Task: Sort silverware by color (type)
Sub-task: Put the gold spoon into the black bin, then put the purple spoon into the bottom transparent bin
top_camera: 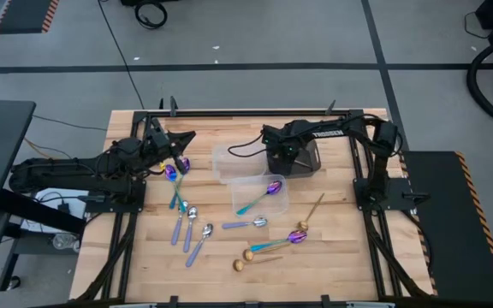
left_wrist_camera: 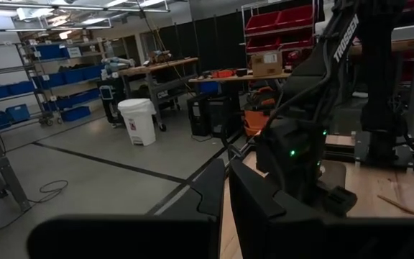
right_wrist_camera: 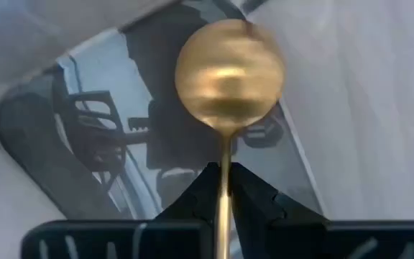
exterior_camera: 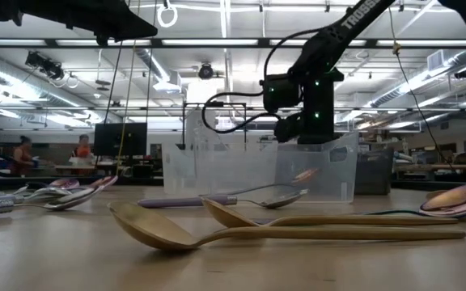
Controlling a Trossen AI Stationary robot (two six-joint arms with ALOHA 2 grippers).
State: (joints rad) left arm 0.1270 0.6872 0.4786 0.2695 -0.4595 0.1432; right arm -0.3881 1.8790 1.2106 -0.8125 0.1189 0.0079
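My right gripper (top_camera: pixel 288 156) points down over the dark tub (top_camera: pixel 302 162) at the table's far side, shut on a gold spoon (right_wrist_camera: pixel 228 72) whose round bowl sticks out beside the fingers. A clear tub (top_camera: pixel 259 195) holds a purple spoon with a teal handle (top_camera: pixel 268 189). Loose silverware lies on the wood: blue-handled silver spoons (top_camera: pixel 191 224), gold spoons (top_camera: pixel 251 255) and a purple spoon (top_camera: pixel 296 236). My left gripper (top_camera: pixel 182 139) waits level at the far left, shut, with nothing in it. My right gripper pinches the gold spoon's thin handle (right_wrist_camera: pixel 224 183) between its two fingertips, just behind the bowl's neck. The fingers come from above, pointing down across the handle. The spoon is held roughly flat, bowl out to the side, low in the tub.
A second clear tub (top_camera: pixel 232 161) stands beside the dark one. Two purple spoons (top_camera: pixel 176 171) lie near my left arm. A gold utensil (top_camera: pixel 314 210) lies at the right. People stand in the room far behind the table (exterior_camera: pixel 23 153).
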